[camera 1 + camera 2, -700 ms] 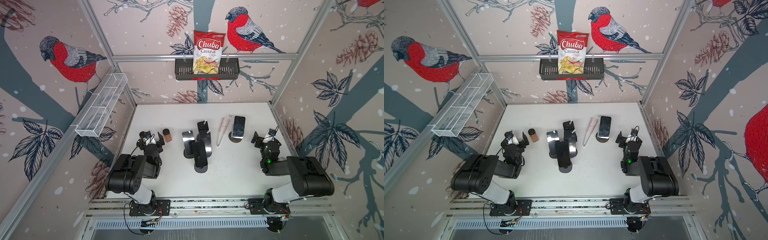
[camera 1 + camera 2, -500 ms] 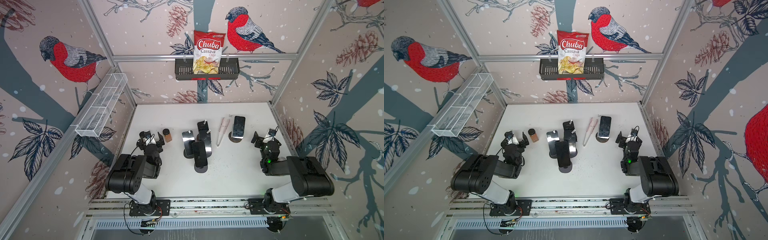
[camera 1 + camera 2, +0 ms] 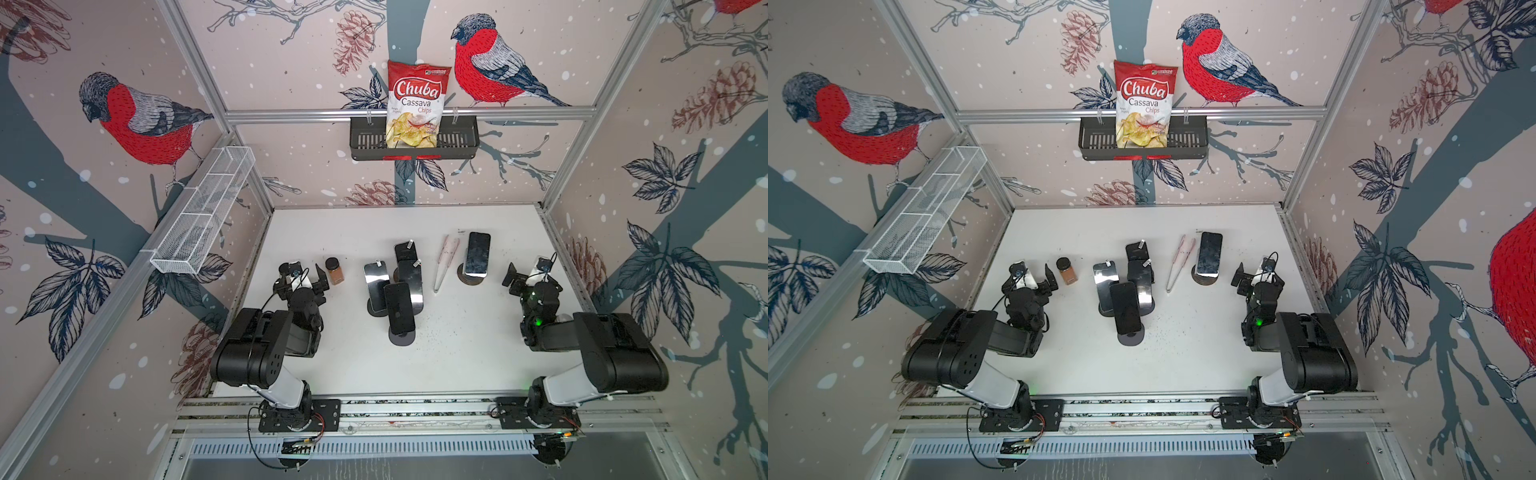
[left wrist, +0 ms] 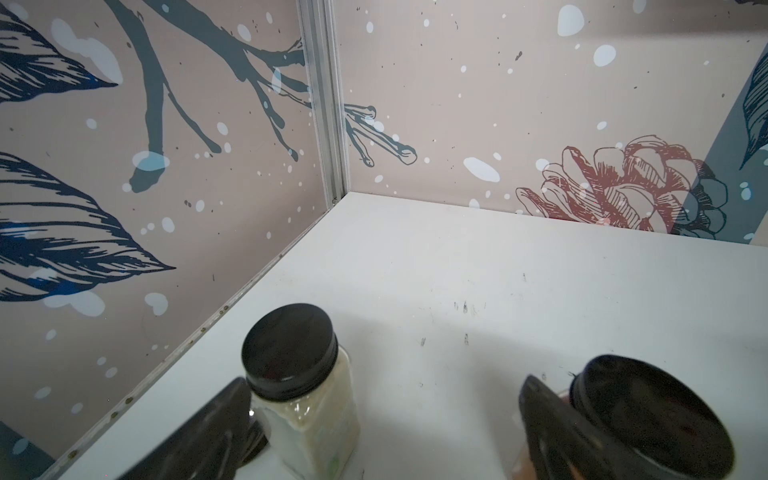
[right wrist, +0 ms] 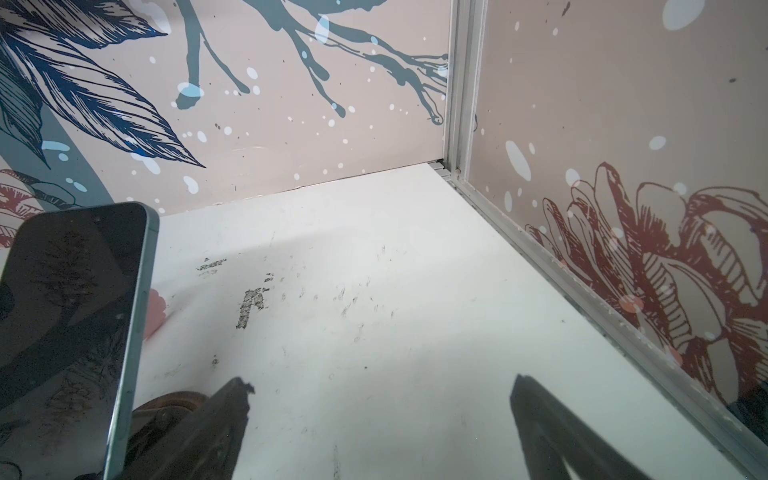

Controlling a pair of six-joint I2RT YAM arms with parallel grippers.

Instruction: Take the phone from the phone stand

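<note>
A: Quick one. Which phone do we tag? We count five on stands.
B: We take the phone leaning on the round brown stand, right side of the counter. Another phone, mid-counter on a grey-footed stand, sits well apart from both arms.
A: Jaws?
B: Both pairs are spread wide, nothing held. Right arm: bare counter between its jaws in the wrist view. Left arm: a pale jar stands between its jaws, close by one finger, not clamped; we can't tell if it touches. A brown jar sits just beside the other finger.
A: The relation we care about?
B: The phone is just beside the right jaws, on the side toward the counter's middle. The left jaws are well apart from it, with the middle stands between. We judge the right arm nearer by far.
A: Axis?
B: It stands on its short edge, tilted back, long axis rising away from the arm bases. In the right wrist view its long edge runs just outside one finger. We judge the jaws must shift sideways and close across the narrow width.
A: Risk?
B: We flag the pink pen-like piece lying near the stand.
</note>
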